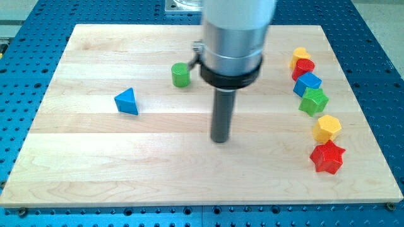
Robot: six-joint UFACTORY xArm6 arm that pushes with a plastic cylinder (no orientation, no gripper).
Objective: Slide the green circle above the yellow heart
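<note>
Near worktop (pixel 76 164) centre: my tip (pixel 220 140), bare rod end effector, grasping nothing. Green circle (pixel 180 74) at 11 o'clock, well apart. Yellow heart (pixel 300 57) far toward 2 o'clock, crowded; off-centre push risks the circle curling away or striking red block (pixel 304 67).

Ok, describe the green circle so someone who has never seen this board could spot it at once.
Start at the wooden board and go to its upper middle, just to the view's left of the big grey arm housing. The green circle stands there alone, up-left of my tip. Unlike the green block in the column on the view's right, it is a small round cylinder.
</note>
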